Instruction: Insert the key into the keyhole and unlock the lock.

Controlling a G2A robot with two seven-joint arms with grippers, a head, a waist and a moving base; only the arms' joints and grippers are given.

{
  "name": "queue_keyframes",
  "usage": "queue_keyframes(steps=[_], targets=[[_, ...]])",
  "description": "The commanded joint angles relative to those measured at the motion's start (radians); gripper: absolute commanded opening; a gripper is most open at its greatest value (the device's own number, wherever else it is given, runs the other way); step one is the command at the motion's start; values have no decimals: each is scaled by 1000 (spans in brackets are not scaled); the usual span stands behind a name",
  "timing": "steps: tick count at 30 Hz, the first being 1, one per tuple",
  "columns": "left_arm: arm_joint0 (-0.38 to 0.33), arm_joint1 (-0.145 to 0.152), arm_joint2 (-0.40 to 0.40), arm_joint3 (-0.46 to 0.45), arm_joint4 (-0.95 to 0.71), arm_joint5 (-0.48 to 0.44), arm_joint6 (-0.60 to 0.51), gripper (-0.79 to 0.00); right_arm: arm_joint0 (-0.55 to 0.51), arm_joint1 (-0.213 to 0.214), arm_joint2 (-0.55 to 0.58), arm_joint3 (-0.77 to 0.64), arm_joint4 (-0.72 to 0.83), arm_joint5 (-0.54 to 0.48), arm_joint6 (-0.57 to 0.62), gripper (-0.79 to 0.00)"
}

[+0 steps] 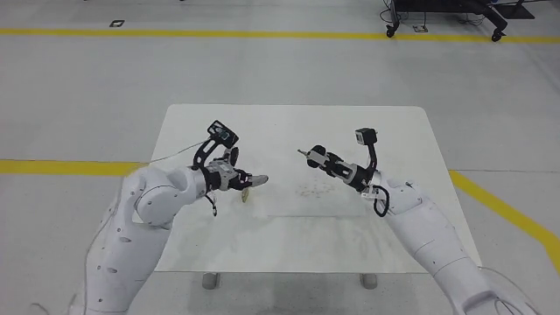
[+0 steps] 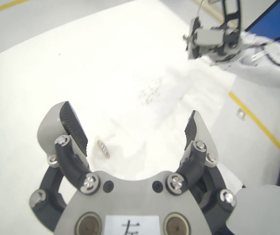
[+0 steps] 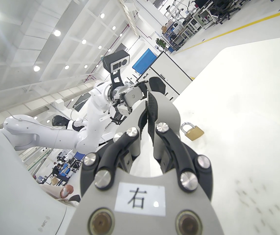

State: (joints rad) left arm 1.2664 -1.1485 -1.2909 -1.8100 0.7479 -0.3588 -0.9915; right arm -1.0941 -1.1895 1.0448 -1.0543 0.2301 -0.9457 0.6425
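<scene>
Jaws: left gripper (image 2: 130, 114) spread wide, right gripper (image 3: 151, 99) pressed together, both over one white table (image 1: 367, 127).
Each of the two grippers carries two grey metal fingers faced with black ribbed pads (image 2: 72, 123); whether anything sits between the right pair cannot be told. One padlock (image 3: 192, 132), a squarish brass body with a curved silver shackle, stands on edge on the smooth tabletop, just beside the left gripper's tips on the robot's side and well apart from the right gripper. In the left wrist view it appears edge-on below the open fingers, nearer one pad. One patch of faint dark scuff marks (image 1: 315, 191) lies near the table's middle.
</scene>
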Motion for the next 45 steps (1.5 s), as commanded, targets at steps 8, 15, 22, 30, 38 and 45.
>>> queue_keyframes(steps=[8, 15, 22, 30, 38, 45], targets=[[-11, 0, 116, 25, 174, 81, -129, 0, 0, 0, 0, 0, 0, 0, 0, -785], [-58, -3, 159, 108, 196, 97, -155, -132, 0, 0, 0, 0, 0, 0, 0, -785], [-107, -9, 206, 190, 209, 103, -168, -166, 0, 0, 0, 0, 0, 0, 0, -785], [-153, -19, 250, 273, 195, 95, -145, -363, 0, 0, 0, 0, 0, 0, 0, -785], [-196, -27, 294, 332, 192, 83, -153, -785, 0, 0, 0, 0, 0, 0, 0, -785], [-197, -24, 291, 332, 197, 89, -153, -785, 0, 0, 0, 0, 0, 0, 0, -785]])
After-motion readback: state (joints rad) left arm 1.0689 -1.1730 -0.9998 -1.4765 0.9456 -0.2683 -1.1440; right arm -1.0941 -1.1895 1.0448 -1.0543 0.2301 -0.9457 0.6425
